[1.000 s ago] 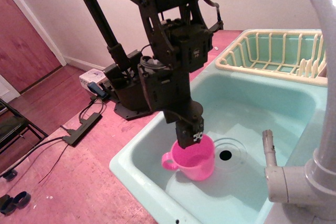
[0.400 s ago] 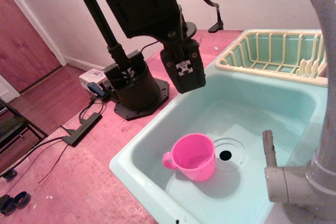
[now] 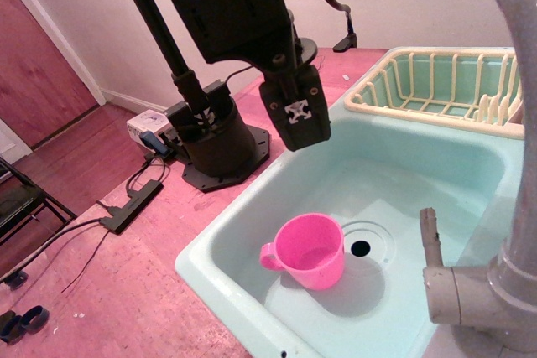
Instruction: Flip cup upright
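Hangs raised on the black arm point(image 3: 226, 6), gripper point(image 3: 299, 127) pointing down, empty, fingers apparently drawn together.

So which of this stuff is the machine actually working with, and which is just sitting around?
Part of the job:
- pink cup, standing upright in the sink
- gripper, raised above it, holding nothing

Just lying about:
- dish rack
- faucet
- drain hole
- power strip on the tabletop

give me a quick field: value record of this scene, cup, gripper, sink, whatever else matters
cup: small bright pink plastic mug, upright, rim up, loop handle toward the counter edge
cup location: floor of the mint green sink, beside the round drain hole
gripper: black gripper, raised above the sink, not touching the cup, holding nothing; open or shut unclear
rack: cream plastic dish rack behind the sink
task state: cup appears upright
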`<state>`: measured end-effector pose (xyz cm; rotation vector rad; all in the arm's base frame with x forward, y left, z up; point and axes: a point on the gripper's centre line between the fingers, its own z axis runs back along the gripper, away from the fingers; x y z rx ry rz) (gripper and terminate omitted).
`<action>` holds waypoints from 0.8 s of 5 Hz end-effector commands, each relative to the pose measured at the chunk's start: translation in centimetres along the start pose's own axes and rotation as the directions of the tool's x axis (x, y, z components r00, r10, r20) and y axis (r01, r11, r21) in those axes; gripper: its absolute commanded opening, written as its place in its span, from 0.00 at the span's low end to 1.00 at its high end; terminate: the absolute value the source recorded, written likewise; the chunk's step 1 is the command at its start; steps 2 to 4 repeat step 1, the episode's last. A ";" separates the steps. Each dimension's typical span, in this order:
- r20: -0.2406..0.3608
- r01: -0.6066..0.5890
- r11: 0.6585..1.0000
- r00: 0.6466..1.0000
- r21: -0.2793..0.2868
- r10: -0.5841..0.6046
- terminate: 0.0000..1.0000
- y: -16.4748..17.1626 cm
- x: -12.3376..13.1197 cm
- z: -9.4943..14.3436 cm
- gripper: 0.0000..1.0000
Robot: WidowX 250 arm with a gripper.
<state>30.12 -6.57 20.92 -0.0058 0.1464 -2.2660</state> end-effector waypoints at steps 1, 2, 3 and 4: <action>-0.023 0.014 0.999 1.000 0.036 -0.014 1.00 -0.4 -0.1 0.8 1.00; -0.023 0.014 0.999 1.000 0.036 -0.014 1.00 -0.4 -0.1 0.8 1.00; -0.023 0.014 0.999 1.000 0.036 -0.014 1.00 -0.4 -0.1 0.8 1.00; -0.023 0.014 0.999 1.000 0.036 -0.014 1.00 -0.4 -0.1 0.8 1.00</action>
